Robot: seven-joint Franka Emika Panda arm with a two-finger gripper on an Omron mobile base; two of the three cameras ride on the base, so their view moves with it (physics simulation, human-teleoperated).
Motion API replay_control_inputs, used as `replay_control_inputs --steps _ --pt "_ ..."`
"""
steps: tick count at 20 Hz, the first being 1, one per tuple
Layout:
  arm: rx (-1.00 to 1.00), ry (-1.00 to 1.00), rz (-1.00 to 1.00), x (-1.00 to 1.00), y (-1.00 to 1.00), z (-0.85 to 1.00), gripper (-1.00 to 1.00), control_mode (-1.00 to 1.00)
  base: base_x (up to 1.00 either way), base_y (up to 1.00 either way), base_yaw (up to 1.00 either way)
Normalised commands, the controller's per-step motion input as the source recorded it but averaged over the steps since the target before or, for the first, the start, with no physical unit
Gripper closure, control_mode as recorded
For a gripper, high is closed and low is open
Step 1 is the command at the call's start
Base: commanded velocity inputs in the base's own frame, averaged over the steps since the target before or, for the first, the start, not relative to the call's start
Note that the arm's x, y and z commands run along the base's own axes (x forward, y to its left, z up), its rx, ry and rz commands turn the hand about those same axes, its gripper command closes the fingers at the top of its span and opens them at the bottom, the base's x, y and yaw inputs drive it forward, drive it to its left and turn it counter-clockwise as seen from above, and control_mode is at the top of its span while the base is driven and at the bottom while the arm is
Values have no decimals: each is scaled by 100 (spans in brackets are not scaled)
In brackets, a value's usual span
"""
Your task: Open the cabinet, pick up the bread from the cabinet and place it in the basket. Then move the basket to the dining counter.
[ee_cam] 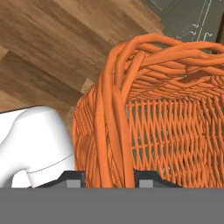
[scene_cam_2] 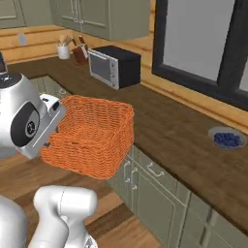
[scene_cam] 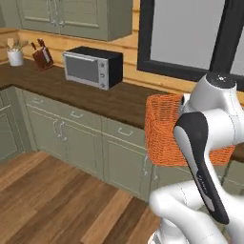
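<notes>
Right base view gives the big picture: the wooden worktop (scene_cam_2: 184,131) runs along the wall, and the orange woven basket (scene_cam_2: 92,135) hangs off its front edge, over the floor, lifted clear of the surface and carried by the arm. So the carrying leg looks to be under way, and what is left is to reach the dining counter and set the basket down there. Whether the bread is inside I cannot tell (the part of the interior on show in this view looks bare, but the bottom is not fully seen). Behind it on the worktop sit the black-and-silver toaster oven (scene_cam_2: 114,65), a knife block (scene_cam_2: 80,53) and a white utensil pot (scene_cam_2: 63,50), with a small plate of blueberries (scene_cam_2: 227,139) off to the right near the dark-framed window (scene_cam_2: 203,43).

Left base view shows the same basket from the other side, partly hidden by the arm's white and dark links, and adds the wood floor (scene_cam: 52,200) below and the row of base cabinets with drawers (scene_cam: 71,128); the wall cabinet doors (scene_cam: 71,19) up top look shut.

Hand view goes close: the gripper (ee_cam: 107,177) has its two dark tips either side of the thick woven rim, clamped on the basket wall. A dark sliver lies low inside the weave (too unclear to call it bread).
</notes>
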Motion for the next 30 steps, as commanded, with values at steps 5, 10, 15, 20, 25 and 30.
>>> replay_control_inputs --steps 5,10,15,20,25,30 --pt "0 0 0 0 0 0 100 100 0 89 89" --pt "0 0 0 0 0 0 100 100 -20 87 91" --pt "0 0 0 0 0 0 100 100 -15 90 90" --pt "0 0 0 0 0 0 100 100 -13 92 90" --pt "0 0 0 0 0 0 100 100 -2 78 81" --pt "0 0 0 0 0 0 100 100 2 0 56"
